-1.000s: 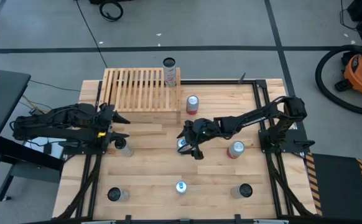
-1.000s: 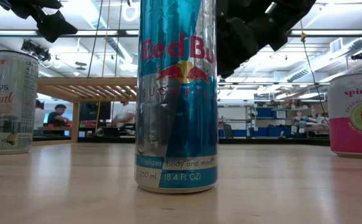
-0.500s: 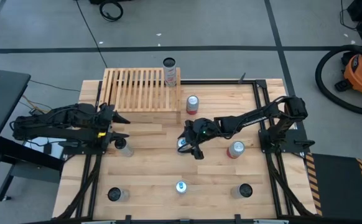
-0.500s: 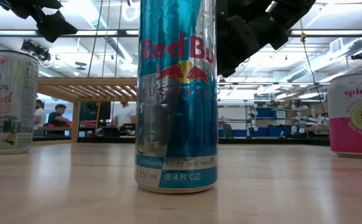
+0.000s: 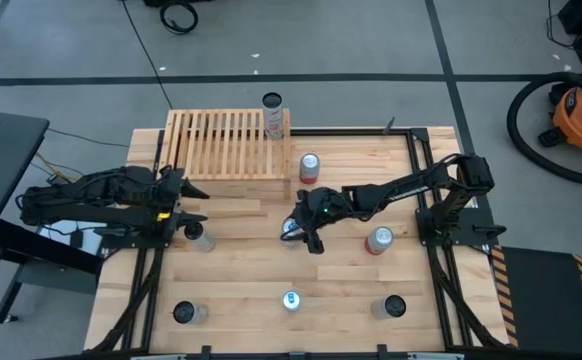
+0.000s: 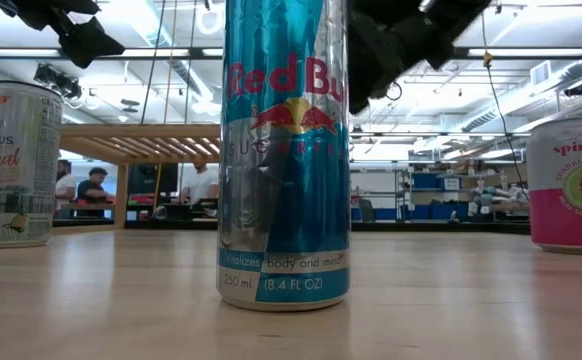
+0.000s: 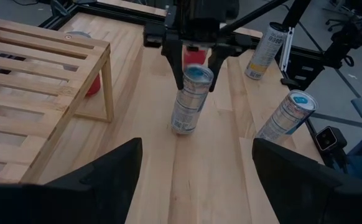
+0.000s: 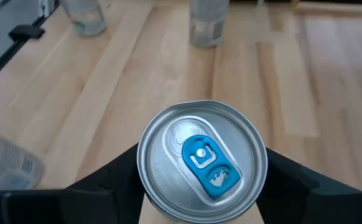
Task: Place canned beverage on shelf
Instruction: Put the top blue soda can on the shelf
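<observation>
Blue-silver Red Bull can (image 6: 284, 160) upright centre; white can (image 6: 16, 165) left; pink can (image 6: 571, 183) right.

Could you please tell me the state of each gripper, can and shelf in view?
Blue-and-silver slim can: leaning slightly, gripped near its top.
Right gripper: shut on that can.
Left gripper: open, empty.
Pale slatted wooden shelf: bears one dark-topped can, upright, at its corner.
Red can beside the shelf: upright.
</observation>
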Tool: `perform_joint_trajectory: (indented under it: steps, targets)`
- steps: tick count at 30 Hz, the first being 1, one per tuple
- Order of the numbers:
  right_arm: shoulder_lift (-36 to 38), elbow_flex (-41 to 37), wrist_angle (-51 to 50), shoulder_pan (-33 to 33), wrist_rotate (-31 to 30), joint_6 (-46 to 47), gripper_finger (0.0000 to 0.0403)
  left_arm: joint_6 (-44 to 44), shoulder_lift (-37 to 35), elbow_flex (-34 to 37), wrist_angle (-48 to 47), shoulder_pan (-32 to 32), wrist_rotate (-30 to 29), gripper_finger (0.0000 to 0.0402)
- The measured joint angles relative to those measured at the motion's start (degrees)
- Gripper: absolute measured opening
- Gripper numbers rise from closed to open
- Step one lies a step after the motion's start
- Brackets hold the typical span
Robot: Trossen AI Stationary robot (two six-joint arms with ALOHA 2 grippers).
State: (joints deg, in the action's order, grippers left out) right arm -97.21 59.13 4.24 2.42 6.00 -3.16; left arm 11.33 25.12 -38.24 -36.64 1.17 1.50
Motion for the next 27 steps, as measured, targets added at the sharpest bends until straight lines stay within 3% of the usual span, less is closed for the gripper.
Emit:
perform_joint_trajectory:
  steps: [13, 19, 27]
  targets:
    - [-0.1, 24.4, -20.7, -3.3, -2.4, 0.9, 0.0244, 0.0, 0.0, 0.0, 0.0, 0.0, -0.2, 0.0314]
    - [-0.2, 33.0, -21.2, -7.8, -2.4, -4.3, 0.0244, 0.0, 0.0, 0.0, 0.0, 0.0, -0.3, 0.0314]
    - [-0.2, 40.2, -13.3, -14.0, -0.5, -7.6, 0.0244, 0.1, 0.0, 0.0, 0.1, 0.0, -0.3, 0.0314]
